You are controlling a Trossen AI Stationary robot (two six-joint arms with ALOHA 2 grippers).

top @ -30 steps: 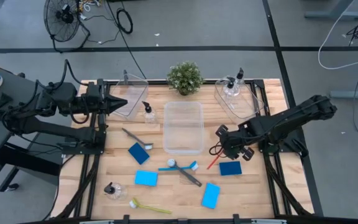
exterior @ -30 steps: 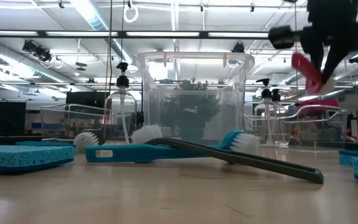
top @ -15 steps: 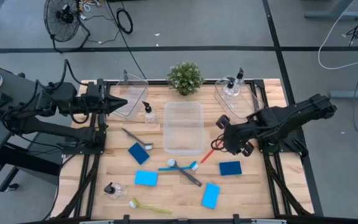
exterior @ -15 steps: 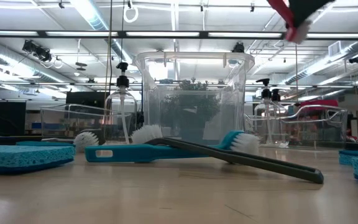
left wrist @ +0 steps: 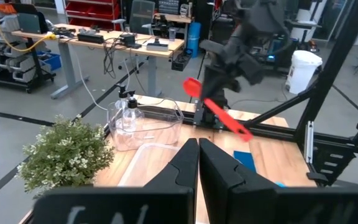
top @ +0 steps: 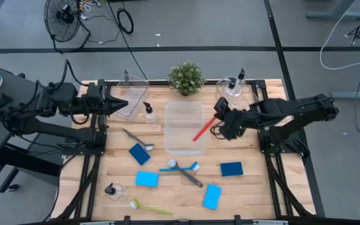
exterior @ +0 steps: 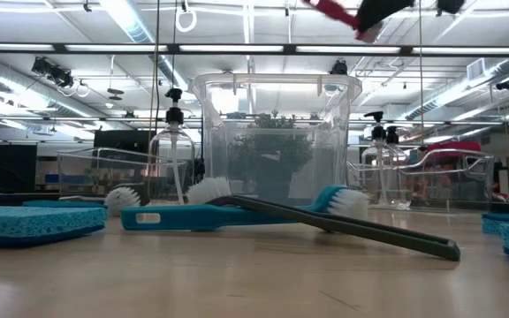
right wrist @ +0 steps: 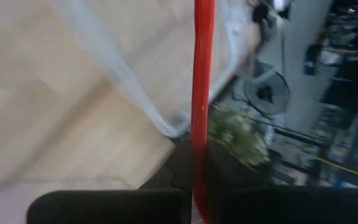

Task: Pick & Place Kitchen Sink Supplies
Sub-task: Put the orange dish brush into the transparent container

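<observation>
While raised, right gripper (top: 220, 120) clamps red brush (top: 203, 130).

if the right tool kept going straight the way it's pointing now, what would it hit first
Probably the clear center bin. The right tool, shut on the red brush, points toward the table's middle, and the brush already reaches over that bin's right rim. Height above it is unclear, so it might pass over.

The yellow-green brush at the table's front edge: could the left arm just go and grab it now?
Probably yes. The left gripper is shut, holds nothing, and waits at the back left; the yellow-green brush lies in the open with nothing on it.
</observation>
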